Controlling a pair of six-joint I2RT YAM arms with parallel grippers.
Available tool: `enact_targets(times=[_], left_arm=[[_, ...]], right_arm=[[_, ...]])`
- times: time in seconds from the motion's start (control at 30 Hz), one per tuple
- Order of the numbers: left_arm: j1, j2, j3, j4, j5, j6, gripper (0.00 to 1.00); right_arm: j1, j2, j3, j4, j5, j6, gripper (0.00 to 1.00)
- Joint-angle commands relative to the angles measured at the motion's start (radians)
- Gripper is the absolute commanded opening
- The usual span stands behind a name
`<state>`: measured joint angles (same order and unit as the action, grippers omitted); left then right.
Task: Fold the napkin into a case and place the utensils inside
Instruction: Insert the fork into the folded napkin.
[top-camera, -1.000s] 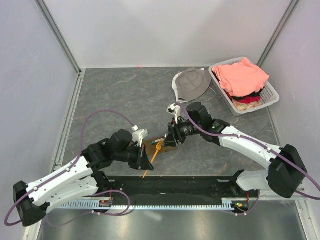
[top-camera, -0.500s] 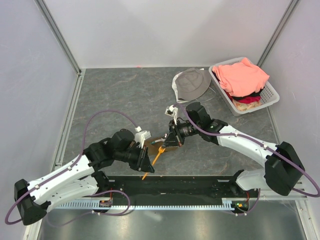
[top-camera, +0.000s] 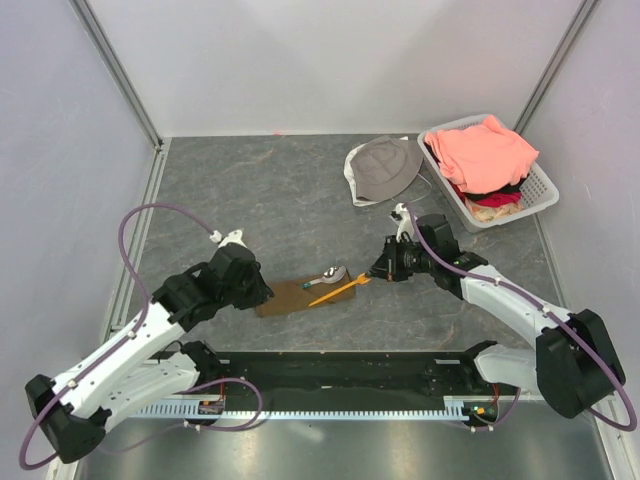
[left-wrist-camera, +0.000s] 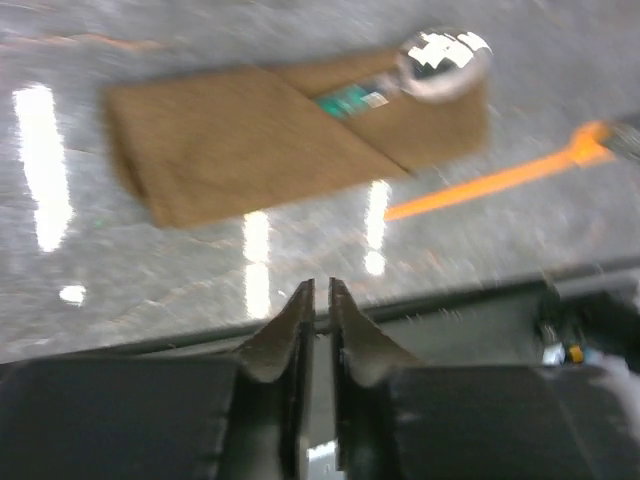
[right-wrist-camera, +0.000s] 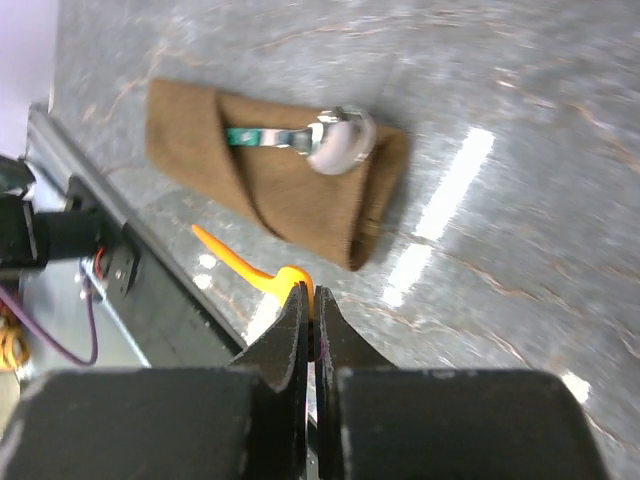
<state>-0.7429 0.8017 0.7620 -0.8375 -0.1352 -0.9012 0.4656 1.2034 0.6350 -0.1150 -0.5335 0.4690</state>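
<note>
The napkin (top-camera: 295, 297) lies folded as a narrow brown case (left-wrist-camera: 250, 140) on the table between the arms. A spoon-like utensil with a green patterned handle (right-wrist-camera: 245, 136) is tucked under the case's diagonal flap, and its shiny bowl (top-camera: 333, 273) sticks out at the right end. The orange fork (top-camera: 338, 291) is held slanted above the right part of the case. My right gripper (top-camera: 376, 274) is shut on the fork's (right-wrist-camera: 245, 265) right end. My left gripper (left-wrist-camera: 321, 290) hovers just left of the case (right-wrist-camera: 280, 190), nearly closed with only a thin slit and nothing in it.
A grey bucket hat (top-camera: 385, 165) lies at the back right. Beside it stands a white basket (top-camera: 535, 192) heaped with salmon-pink clothes (top-camera: 485, 150). A black rail (top-camera: 340, 372) runs along the near table edge.
Both arms have drawn apart from the case, the left one leftward and the right one rightward. The right gripper closed on the fork, which now points left instead of toward the rail.
</note>
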Motion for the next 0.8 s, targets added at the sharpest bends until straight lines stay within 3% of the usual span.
enact_targets(times=[0.0,0.03,0.2,0.77], left_arm=[[0.098,0.105,0.004,-0.006,-0.092,-0.030,0.06],[0.124,0.123,0.000,0.009,-0.093,-0.024,0.02],[0.166,0.203,-0.035,0.055,-0.125,-0.025,0.02],[0.192,0.401,-0.130,0.167,-0.116,-0.070,0.02]], right_arm=[[-0.022,-0.042,-0.011,-0.011,0.114,0.054,0.00],[-0.024,-0.048,-0.012,-0.017,0.128,0.057,0.00],[-0.027,-0.041,-0.012,-0.023,0.228,0.079,0.00],[-0.015,0.071,-0.018,0.086,0.179,0.134,0.00]])
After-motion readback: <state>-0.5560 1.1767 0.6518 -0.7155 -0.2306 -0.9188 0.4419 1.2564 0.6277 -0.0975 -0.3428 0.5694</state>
